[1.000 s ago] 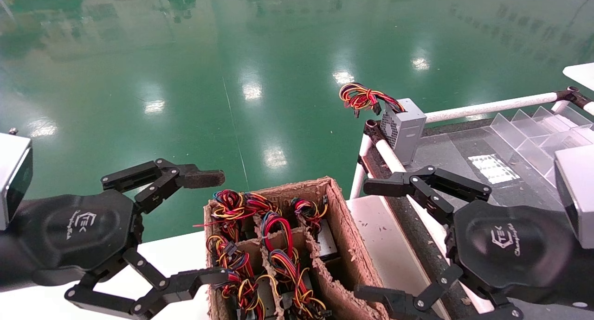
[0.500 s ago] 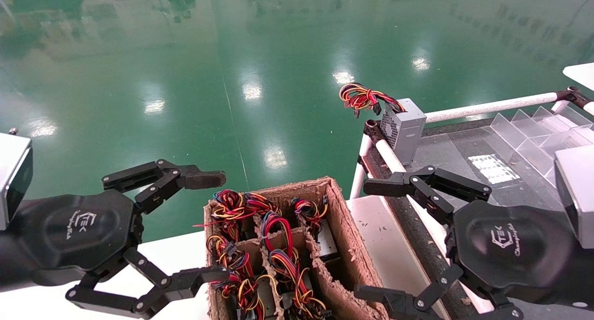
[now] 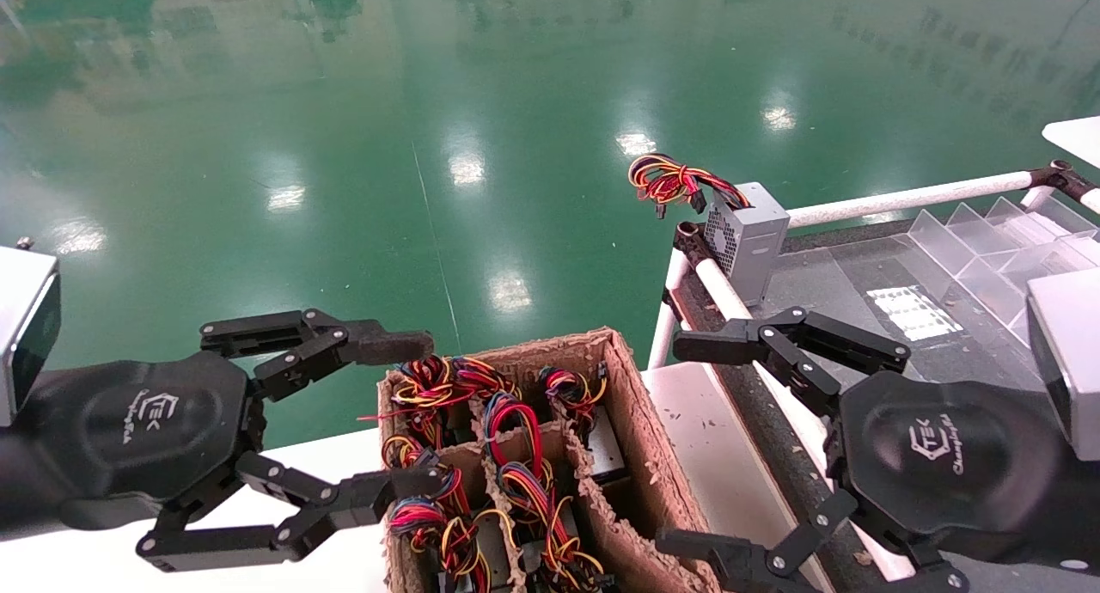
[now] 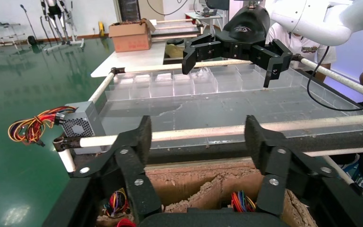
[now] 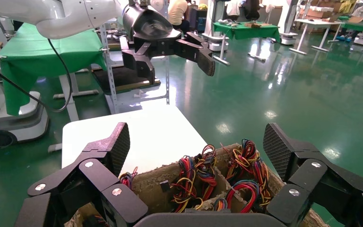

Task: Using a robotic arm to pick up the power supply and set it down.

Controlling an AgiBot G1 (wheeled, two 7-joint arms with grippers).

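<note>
STEP: reach | left gripper [image 3: 411, 418] spread wide beside the cardboard box [image 3: 640, 455] | right gripper [image 3: 700, 443] spread wide, idle | power supply [image 3: 447, 524] is best straddled below the fingers, clear of the wires [image 3: 427, 383].

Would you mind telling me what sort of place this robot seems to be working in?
Probably a factory hall or robot test floor. The glossy green floor is typical of workshops, a cardboard box holds wired power supplies in compartments, and the right wrist view shows more work tables with green covers farther back.
</note>
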